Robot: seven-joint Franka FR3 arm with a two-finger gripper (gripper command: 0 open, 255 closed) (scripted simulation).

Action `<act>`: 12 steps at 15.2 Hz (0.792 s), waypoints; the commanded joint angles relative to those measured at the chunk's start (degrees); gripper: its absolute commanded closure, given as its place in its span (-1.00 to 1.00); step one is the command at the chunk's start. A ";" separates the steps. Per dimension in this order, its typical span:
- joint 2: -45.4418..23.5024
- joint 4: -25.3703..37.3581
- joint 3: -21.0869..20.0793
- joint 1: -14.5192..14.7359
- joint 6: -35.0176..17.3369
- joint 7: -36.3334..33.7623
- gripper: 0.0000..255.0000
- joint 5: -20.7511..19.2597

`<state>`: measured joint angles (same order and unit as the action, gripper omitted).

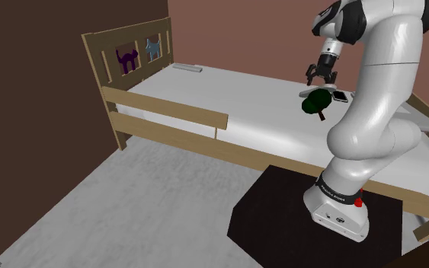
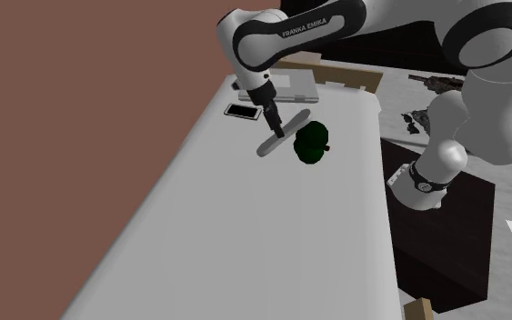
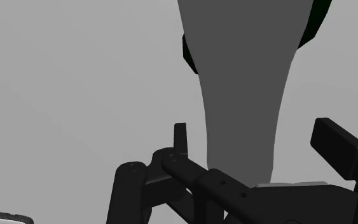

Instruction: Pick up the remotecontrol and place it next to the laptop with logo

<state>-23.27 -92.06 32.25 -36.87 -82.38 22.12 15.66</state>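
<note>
**Fig.** Gripper (image 2: 274, 125) open around the middle of the grey remote (image 2: 266, 145), not holding it yet. Remote just beside a dark green object (image 2: 312, 144), near phone (image 2: 242, 111) and laptop (image 2: 296, 87)

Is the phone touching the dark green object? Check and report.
No, the phone lies apart from the dark green object, with the grey remote control between them.

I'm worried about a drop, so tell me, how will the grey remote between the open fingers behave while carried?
Probably stiff: the remote lies straight between the open fingers, not yet held. Being long and slim, it might pivot or slip once gripped. Its plain, smooth surface looks somewhat slippery.
</note>
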 commanded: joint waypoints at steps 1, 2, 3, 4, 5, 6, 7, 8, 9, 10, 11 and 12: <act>0.35 -1.93 -0.04 0.30 -1.24 0.23 -1.00 -0.09; 0.65 -3.03 -0.05 0.54 -2.07 0.21 -1.00 -0.15; 0.93 -4.12 -0.06 0.77 -2.90 0.20 -1.00 -0.20; 1.09 -4.73 -0.07 0.90 -3.37 0.19 -1.00 -0.23; 1.09 -4.74 -0.07 0.90 -3.38 0.19 -1.00 -0.23; 1.09 -4.73 -0.07 0.90 -3.37 0.19 -1.00 -0.23; 1.09 -4.73 -0.07 0.90 -3.37 0.19 -1.00 -0.23; 1.09 -4.73 -0.08 0.90 -3.37 0.19 -1.00 -0.23; 1.09 -4.73 -0.08 0.90 -3.37 0.19 -1.00 -0.23; 1.09 -4.73 -0.08 0.90 -3.37 0.19 -1.00 -0.23; 1.08 -4.72 -0.08 0.89 -3.36 0.20 -1.00 -0.23; 1.08 -4.72 -0.08 0.89 -3.36 0.20 -1.00 -0.23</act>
<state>-22.19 -96.78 32.17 -35.98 -85.74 22.32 15.43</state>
